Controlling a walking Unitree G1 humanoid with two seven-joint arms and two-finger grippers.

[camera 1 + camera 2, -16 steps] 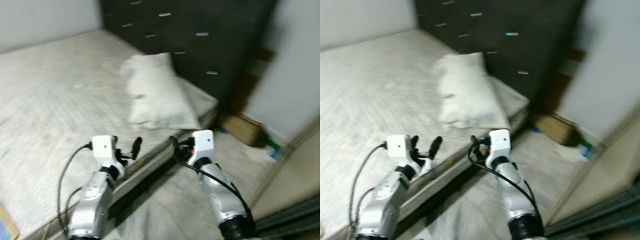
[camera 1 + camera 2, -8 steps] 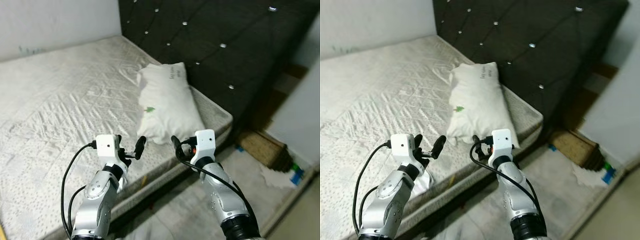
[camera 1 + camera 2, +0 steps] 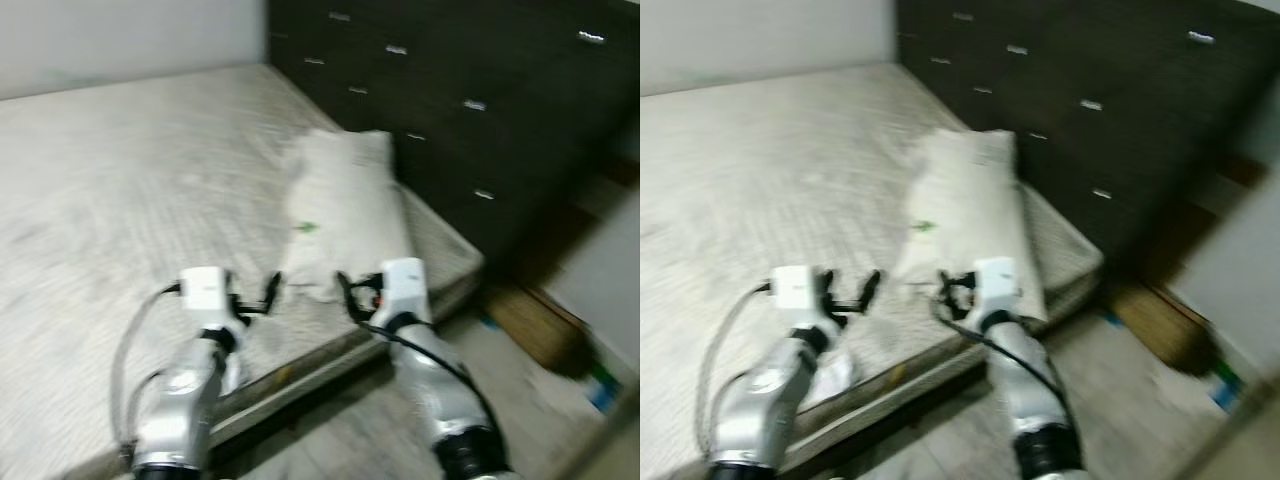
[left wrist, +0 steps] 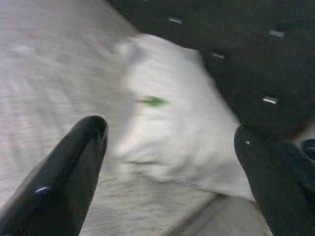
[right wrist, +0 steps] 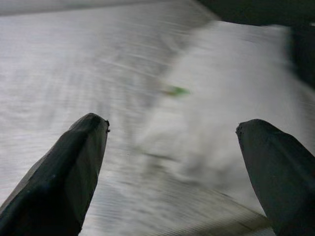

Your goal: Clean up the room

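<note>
A: Where is the pillow?

B: A white pillow (image 3: 345, 215) with a small green mark lies on a bare mattress (image 3: 120, 200), along the edge nearest a dark tufted headboard (image 3: 470, 90). It sits just ahead of both pairs of jaws, slightly beyond their tips. The head views are blurred.

A: And the grippers?

B: The left gripper (image 4: 170, 162) and right gripper (image 5: 172, 167) are both raised over the mattress edge, side by side. Each has its two black fingers spread wide, grasping nothing. A brown box (image 3: 535, 325) sits on the floor beside the bed, off to the right of the jaws
</note>
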